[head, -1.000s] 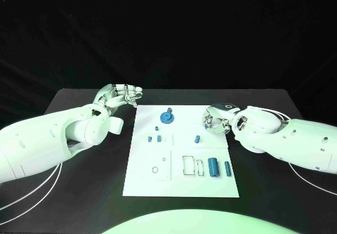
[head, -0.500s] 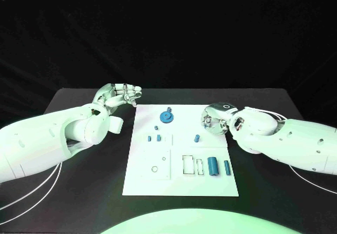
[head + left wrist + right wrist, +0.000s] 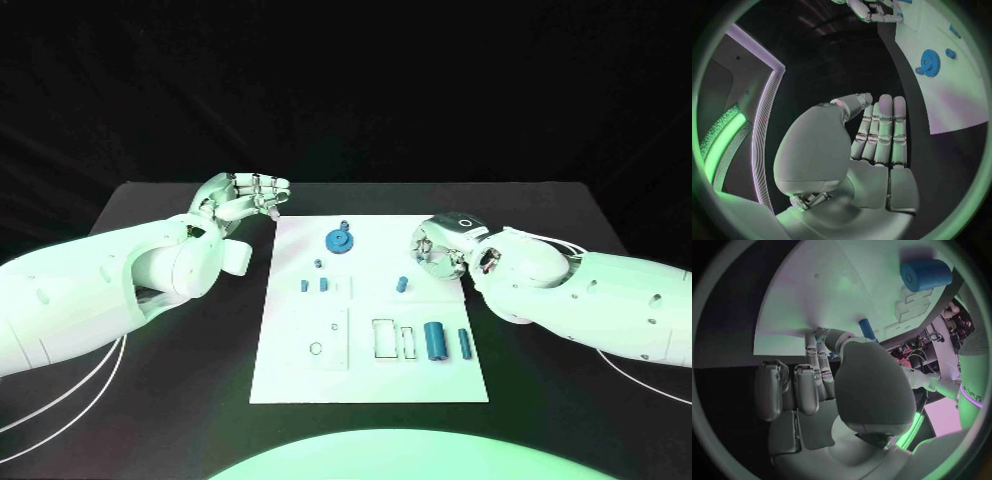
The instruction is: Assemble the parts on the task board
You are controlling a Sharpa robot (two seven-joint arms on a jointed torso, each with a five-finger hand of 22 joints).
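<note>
Head view: looks down from above onto the task board (image 3: 372, 375). Left and right wrist views: close behind each palm, facing the board's far end; all three share it.

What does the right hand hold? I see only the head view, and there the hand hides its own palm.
Observer: In the right wrist view, I see a small blue part between the fingers of the right hand. A small blue peg stands on the task board just past its fingertips; I cannot tell whether they touch.
Operator: And the left palm?
Observer: The left wrist view shows the left hand with straight fingers, side by side, holding nothing.
</note>
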